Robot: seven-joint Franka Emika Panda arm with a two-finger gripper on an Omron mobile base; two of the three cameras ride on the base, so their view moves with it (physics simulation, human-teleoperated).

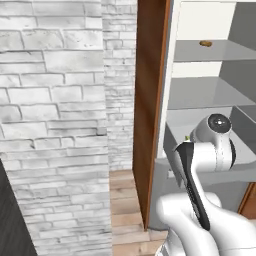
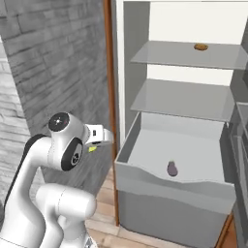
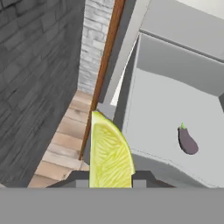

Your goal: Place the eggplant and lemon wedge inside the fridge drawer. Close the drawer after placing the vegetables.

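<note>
A yellow-green lemon wedge stands upright between my fingertips, and my gripper is shut on it. In the right base view the gripper hangs left of the open fridge drawer, outside its left wall, with the lemon wedge peeking out below it. The dark purple eggplant lies on the drawer floor near the front panel. From the hand view the eggplant rests to the right of the wedge inside the pale grey fridge drawer. My arm hides the gripper in the left base view.
A brown wooden panel runs upright along the fridge's left side, close to the gripper. Two grey glass shelves sit above the drawer, and the upper one holds a small orange-brown item. A brick wall stands to the left over a wood floor.
</note>
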